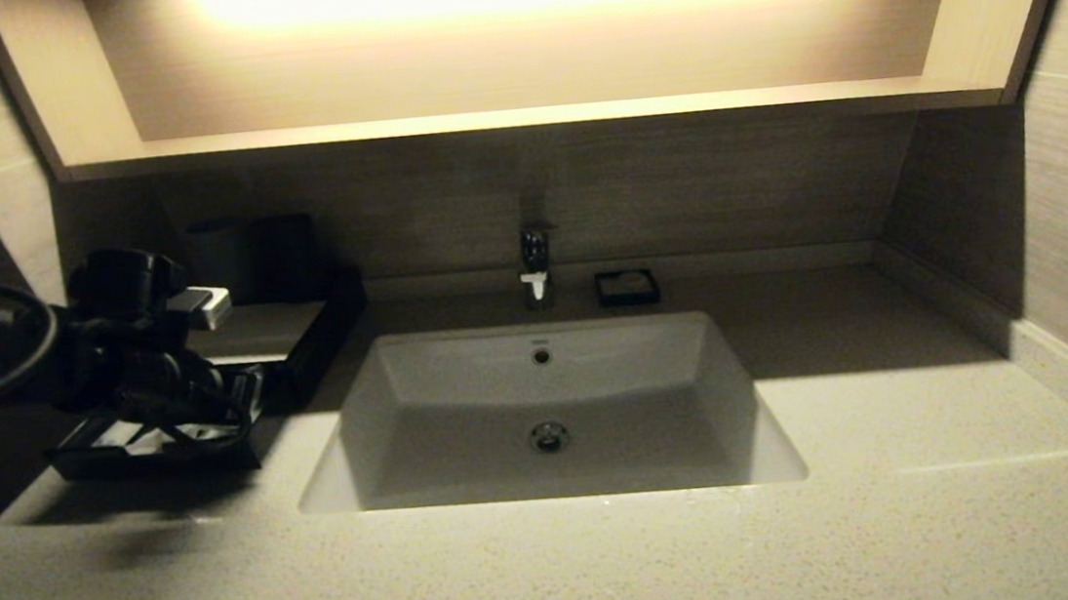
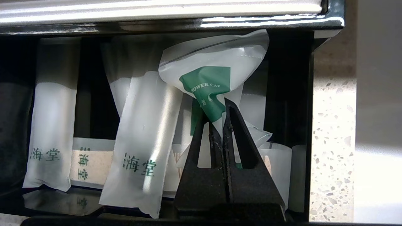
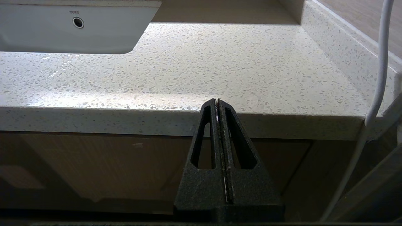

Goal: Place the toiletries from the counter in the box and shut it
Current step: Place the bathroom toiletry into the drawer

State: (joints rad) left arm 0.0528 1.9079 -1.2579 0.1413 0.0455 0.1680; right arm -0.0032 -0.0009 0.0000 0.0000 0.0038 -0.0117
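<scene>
The black box stands at the back left of the speckled counter, its front drawer pulled out. My left gripper hangs over the drawer. In the left wrist view it is shut on a crumpled clear packet with a green "shower cap" label, held inside the drawer. Several frosted packets with green print lie in the drawer beneath it. My right gripper is shut and empty, parked a little above the level of the counter top; it does not show in the head view.
The white sunken basin is in the middle, with a faucet behind it. A tiny black square dish sits right of the faucet. Dark tumblers stand behind the box. A white cable hangs by the right arm.
</scene>
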